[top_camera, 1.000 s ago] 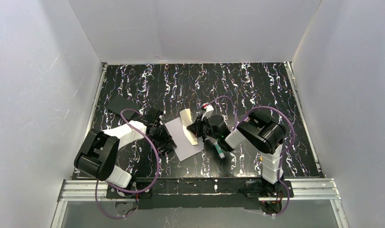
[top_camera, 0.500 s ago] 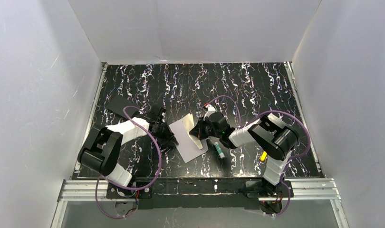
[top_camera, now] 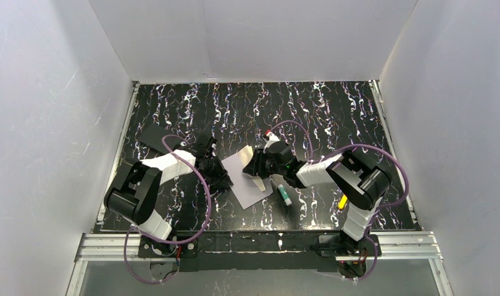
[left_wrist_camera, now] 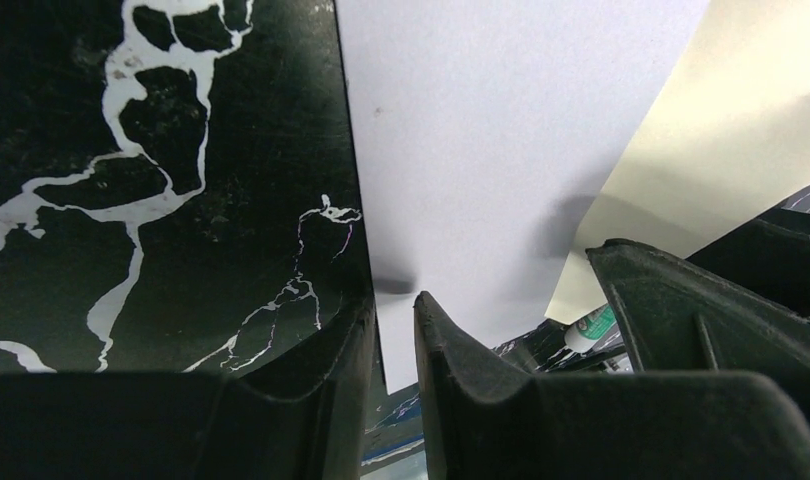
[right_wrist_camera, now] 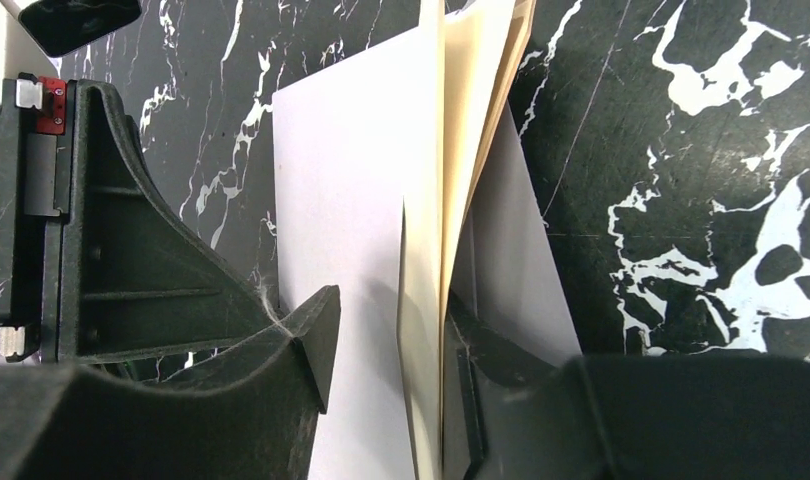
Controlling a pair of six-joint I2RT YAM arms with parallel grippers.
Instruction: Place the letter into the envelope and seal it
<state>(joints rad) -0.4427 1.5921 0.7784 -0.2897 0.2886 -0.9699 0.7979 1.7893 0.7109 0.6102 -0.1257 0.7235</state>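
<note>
A: Left gripper (left_wrist_camera: 393, 300) is part open at the envelope (left_wrist_camera: 481, 130), which lies flat at centre, its left edge loose between the fingers.

B: The letter (right_wrist_camera: 476, 80) stands on edge atop it, between the right gripper (right_wrist_camera: 391, 310) fingers. Clamped? Can't tell. It doesn't look inserted, and sealing is yet to come.

A: Less tan is showing than a second ago, and the right elbow has swung outward.

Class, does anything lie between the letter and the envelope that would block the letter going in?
Nothing visible does. The letter stands on edge over the envelope, between the fingers of the right gripper. The green-capped tube lies apart, right of both. The envelope's opening cannot be seen.
</note>
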